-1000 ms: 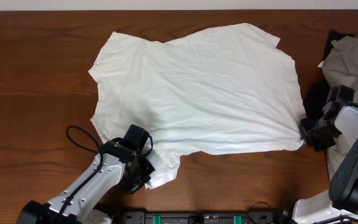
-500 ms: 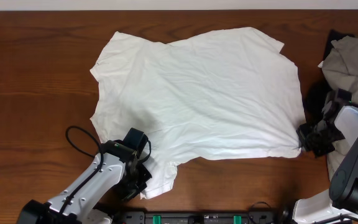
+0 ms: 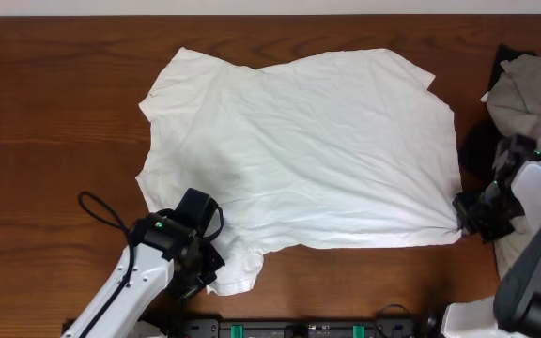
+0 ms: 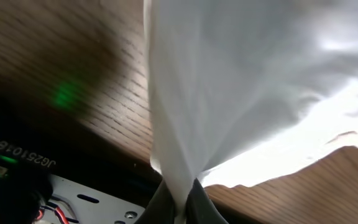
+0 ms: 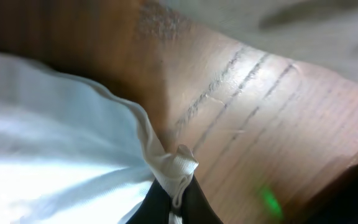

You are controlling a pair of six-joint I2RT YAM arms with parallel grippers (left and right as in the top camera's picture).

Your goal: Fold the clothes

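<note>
The white T-shirt (image 3: 299, 150) lies spread out in the middle of the bench (image 3: 54, 113). Its plain white side is up and it has lots of small wrinkles. One corner flap sticks out at about 10 o'clock from the middle of the shirt. Another flap hangs down at about 7 o'clock. I think that lower flap is a sleeve, but the arm covers part of it, so I am not sure.

My left tool (image 3: 209, 268) sits on that 7 o'clock flap. In the left wrist view the tool (image 4: 180, 199) is clenched tight on a bunch of the white cloth (image 4: 241, 74). The cloth fans out wide from the pinch and lifts off the wood.

My right tool (image 3: 466, 214) is at the shirt's corner at about 4 o'clock. In the right wrist view it (image 5: 176, 199) is pinched on a small folded bit of the hem, and the white cloth (image 5: 55, 143) pulls away from it toward 9 o'clock. From above, creases in the shirt run into that corner.

A black cable (image 3: 101, 211) loops off my left arm at about 8 o'clock. A heap of grey and dark clothes (image 3: 533, 89) lies at the bench edge near 3 o'clock, just past the right arm. A small green glow (image 4: 64, 96) shines on the wood in the left wrist view.
</note>
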